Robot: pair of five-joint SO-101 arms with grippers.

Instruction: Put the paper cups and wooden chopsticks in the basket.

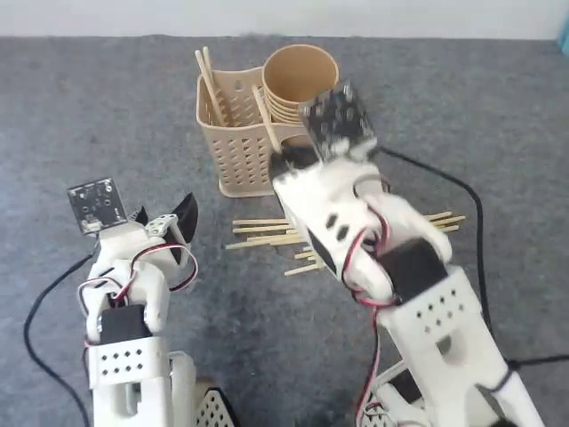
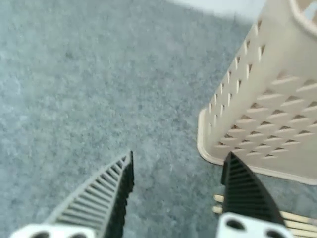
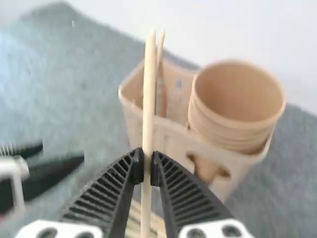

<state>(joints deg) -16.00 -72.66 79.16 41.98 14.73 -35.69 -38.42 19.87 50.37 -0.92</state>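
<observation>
The left hand point(image 2: 180, 163) hangs released, its fingers spread wide over the grey surface point(image 1: 107, 107), on the near side of the basket point(image 1: 236, 156) and off its left corner, touching nothing. Between the arms and the basket, loose wooden chopsticks point(image 1: 262, 233) lie scattered flat on the surface just before the basket's near wall, and a few more show past the right arm. The right hand point(image 3: 147, 158) is clenched on a single chopstick point(image 3: 148, 89), gripped low on its length and held nearly upright just in front of the basket. In the high view the stick crosses the basket's middle, about where the two compartments meet. Whether it touches the rim cannot be told. Two chopsticks point(image 1: 212, 80) already lean in the basket's left compartment. The stacked paper cups point(image 1: 300, 76) stand upright in the right one.
</observation>
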